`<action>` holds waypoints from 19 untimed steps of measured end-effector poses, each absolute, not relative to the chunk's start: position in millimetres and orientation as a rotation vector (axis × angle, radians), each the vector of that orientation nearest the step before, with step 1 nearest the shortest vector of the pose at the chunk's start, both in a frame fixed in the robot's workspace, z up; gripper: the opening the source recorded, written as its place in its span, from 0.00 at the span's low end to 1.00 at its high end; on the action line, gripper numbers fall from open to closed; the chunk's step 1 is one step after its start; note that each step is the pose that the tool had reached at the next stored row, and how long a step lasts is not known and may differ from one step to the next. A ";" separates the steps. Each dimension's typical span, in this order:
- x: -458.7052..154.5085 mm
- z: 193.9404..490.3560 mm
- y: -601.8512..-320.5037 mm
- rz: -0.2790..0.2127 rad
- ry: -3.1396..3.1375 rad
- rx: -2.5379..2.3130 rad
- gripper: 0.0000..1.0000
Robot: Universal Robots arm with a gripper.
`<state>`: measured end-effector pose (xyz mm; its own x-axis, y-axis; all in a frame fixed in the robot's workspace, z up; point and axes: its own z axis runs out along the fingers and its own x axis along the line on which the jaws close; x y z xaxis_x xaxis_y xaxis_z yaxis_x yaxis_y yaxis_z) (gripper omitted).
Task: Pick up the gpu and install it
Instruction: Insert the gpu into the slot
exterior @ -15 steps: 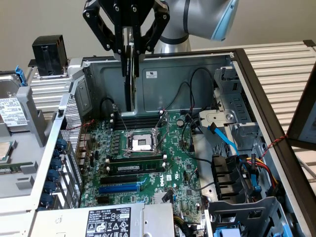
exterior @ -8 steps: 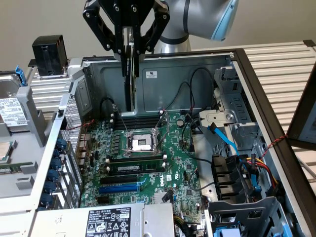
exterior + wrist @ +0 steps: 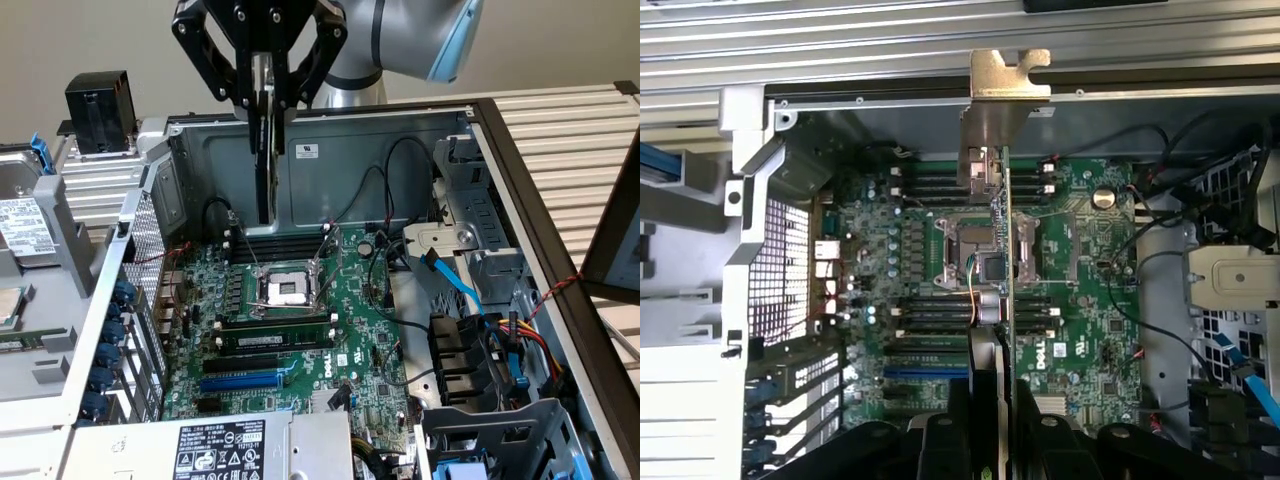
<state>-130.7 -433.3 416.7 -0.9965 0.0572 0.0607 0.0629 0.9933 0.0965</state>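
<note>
Currently, exterior view: gripper (image 3: 267, 100) at frame's 11 o'clock, jaws part-closed, clamping gpu (image 3: 264, 170) by its upper edge. Card hangs vertical, edge-on, at 12 o'clock of CPU socket (image 3: 285, 290). Blue slot (image 3: 240, 382) lies at socket's 7 o'clock, well apart.

Risk, est.: card tilts in grip or comes down off-slot, scraping motherboard (image 3: 335, 345) parts or knocking memory sticks (image 3: 275, 342).

Wrist view: gpu is a thin green board w/ black block and bent bright-metal bracket (image 3: 1006, 85). Pcb below is glossy; case wall (image 3: 790, 260) is perforated grey steel.
</note>
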 end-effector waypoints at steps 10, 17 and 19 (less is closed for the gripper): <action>-130.3 416.3 -433.3 -0.142 -3.064 0.163 0.27; -130.3 414.5 -433.3 -0.156 -3.042 0.357 0.27; -130.3 413.9 -433.3 -0.161 -3.034 0.412 0.27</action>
